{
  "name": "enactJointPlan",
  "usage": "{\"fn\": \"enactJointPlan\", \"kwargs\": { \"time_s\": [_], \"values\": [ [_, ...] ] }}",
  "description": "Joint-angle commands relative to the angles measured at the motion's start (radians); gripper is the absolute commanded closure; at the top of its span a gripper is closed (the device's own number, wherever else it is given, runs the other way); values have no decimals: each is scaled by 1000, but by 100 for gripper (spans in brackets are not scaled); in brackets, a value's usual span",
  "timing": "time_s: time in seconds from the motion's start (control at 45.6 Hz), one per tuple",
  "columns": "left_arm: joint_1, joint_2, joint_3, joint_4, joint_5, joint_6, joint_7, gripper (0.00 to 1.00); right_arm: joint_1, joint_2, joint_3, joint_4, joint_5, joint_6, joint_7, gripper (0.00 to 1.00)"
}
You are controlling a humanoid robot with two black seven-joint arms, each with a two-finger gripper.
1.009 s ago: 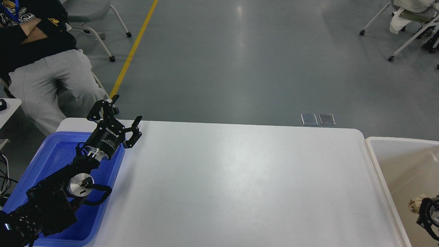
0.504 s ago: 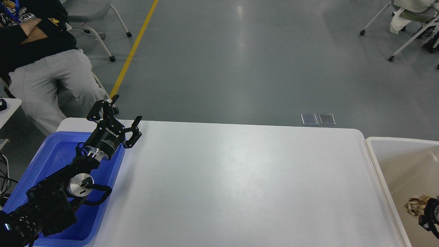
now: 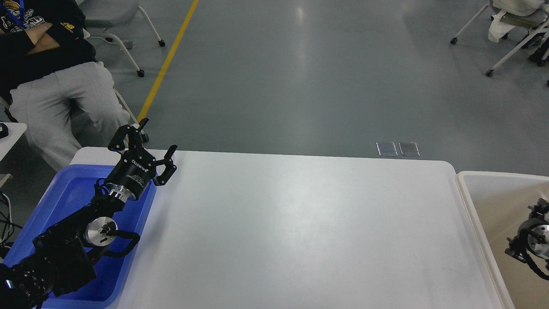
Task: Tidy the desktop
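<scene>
The left claw (image 3: 155, 139), black and two-fingered, stood with its fingers spread apart and nothing between them, poised above the far left corner of the one large, glossy white rectangular tabletop (image 3: 296, 223) with rounded corners. Its arm ran back down and to the left over the single blue plastic tray (image 3: 68, 197), which sat on the tabletop's left end; the claw hung over the tray's far right rim, where tray met bare white surface. Of the right claw (image 3: 532, 234) only a dark part with a metal disc showed at the right edge of the view, over the one off-white plastic bin (image 3: 484, 189); whether its fingers were apart or together could not be told. That bin stood just beside the tabletop's right edge. The tabletop lay between the two arms, stretching from the tray to the bin, its broad middle smooth and reflecting the light. Beyond its far edge lay grey floor with one yellow line (image 3: 167, 60) and two small metal floor plates (image 3: 397, 149). One seated person in grey trousers (image 3: 55, 94) was at the far left, near the tabletop's corner, and wheeled chairs stood at both far corners.
</scene>
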Motion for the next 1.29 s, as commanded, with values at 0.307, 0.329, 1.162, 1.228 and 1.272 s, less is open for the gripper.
{"fn": "enactJointPlan", "kwargs": {
  "time_s": [0.307, 0.329, 1.162, 1.228, 1.272],
  "values": [
    [0, 0, 0, 0, 0, 0, -1, 0, 78, -87, 281, 482, -34, 161, 2, 0],
    [0, 0, 0, 0, 0, 0, -1, 0, 79, -73, 290, 482, -32, 163, 2, 0],
    [0, 0, 0, 0, 0, 0, -3, 0, 1, 349, 416, 435, -127, 408, 8, 0],
    [0, 0, 0, 0, 0, 0, -3, 0, -11, 351, 416, 402, -129, 417, 9, 0],
    [0, 0, 0, 0, 0, 0, -3, 0, -19, 352, 418, 390, -132, 420, 9, 0]
  ]
}}
